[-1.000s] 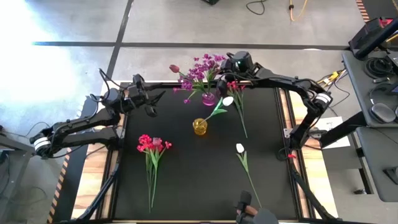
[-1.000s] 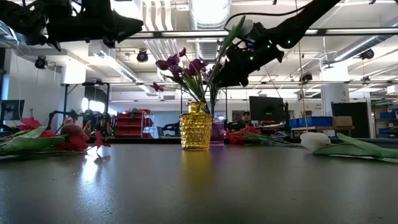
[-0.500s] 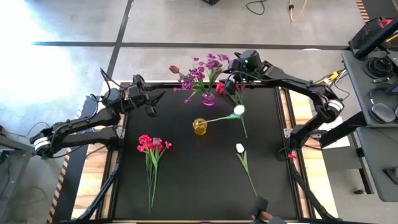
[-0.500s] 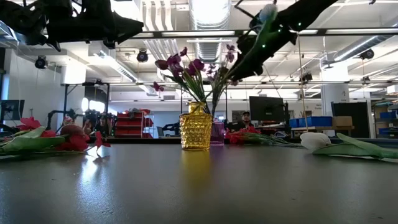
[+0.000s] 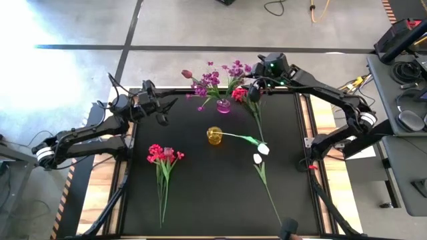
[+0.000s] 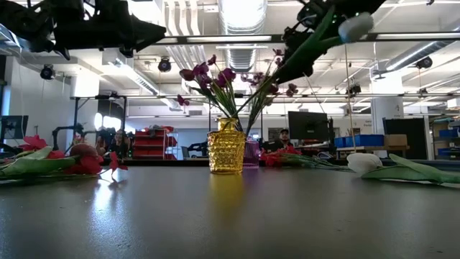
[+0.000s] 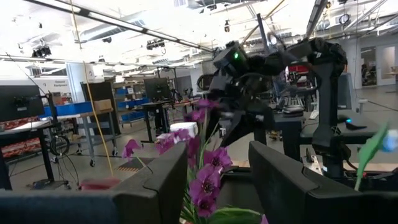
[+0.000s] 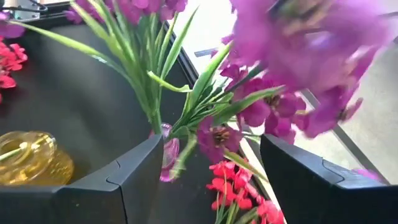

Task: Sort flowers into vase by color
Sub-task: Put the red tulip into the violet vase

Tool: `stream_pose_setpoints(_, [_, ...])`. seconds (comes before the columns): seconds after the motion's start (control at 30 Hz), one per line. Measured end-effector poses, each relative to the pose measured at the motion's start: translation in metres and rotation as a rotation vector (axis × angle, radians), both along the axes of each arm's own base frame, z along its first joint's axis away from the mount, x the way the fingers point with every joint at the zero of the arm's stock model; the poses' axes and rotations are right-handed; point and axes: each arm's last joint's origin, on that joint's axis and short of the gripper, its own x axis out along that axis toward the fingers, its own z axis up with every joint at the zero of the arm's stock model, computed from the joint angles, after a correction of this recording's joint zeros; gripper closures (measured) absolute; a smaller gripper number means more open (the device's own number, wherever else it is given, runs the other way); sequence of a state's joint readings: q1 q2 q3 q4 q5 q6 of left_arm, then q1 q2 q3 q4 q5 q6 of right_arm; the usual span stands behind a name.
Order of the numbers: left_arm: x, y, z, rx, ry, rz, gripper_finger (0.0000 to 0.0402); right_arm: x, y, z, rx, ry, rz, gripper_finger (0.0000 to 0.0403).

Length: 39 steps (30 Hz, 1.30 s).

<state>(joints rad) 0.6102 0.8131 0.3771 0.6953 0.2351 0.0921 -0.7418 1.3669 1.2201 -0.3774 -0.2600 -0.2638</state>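
While sorting is midway, lower frame holds one white tulip (image 5: 257,159) lying flat and red flowers (image 5: 164,155) at left. Centre: yellow vase (image 5: 214,136), its white bloom (image 5: 264,149) drooping. Upper: pink vase (image 5: 223,106) with purple sprays. Right gripper (image 5: 254,89) beside them, fingers apart; left gripper (image 5: 162,108) parked upper left, parted. Next, likely: collect the flat tulip.

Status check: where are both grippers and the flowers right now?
Right gripper open, beside purple flowers in pink vase. Left gripper open, waiting at table's left edge. White tulip leaning from yellow glass vase; red spray on mat.
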Motion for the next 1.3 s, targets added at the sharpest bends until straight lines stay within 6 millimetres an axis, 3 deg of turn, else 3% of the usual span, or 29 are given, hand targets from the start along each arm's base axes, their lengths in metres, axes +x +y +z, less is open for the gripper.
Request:
stream_pose_setpoints(0.5, [0.0,0.0,-0.001,-0.004,0.007,0.001,0.0245,-0.046,0.042,0.012,-0.046,-0.075,-0.01,0.0256])
stream_pose_setpoints(0.7, [0.004,-0.005,-0.003,0.005,0.041,-0.083,0.0256,-0.057,0.056,-0.002,-0.062,-0.117,-0.006,0.0313])
stream_pose_setpoints(0.87, [0.012,-0.019,-0.01,0.008,0.109,-0.165,0.0303,-0.059,0.068,-0.023,-0.076,-0.149,0.021,0.0356])
stream_pose_setpoints(1.17, [0.033,-0.048,-0.003,-0.248,0.475,-0.127,0.0391,-0.076,0.084,-0.05,-0.104,-0.215,-0.015,0.0375])
stream_pose_setpoints(1.3, [0.042,-0.068,0.007,-0.434,0.665,-0.109,0.0399,-0.084,0.09,-0.055,-0.142,-0.248,-0.04,0.0375])
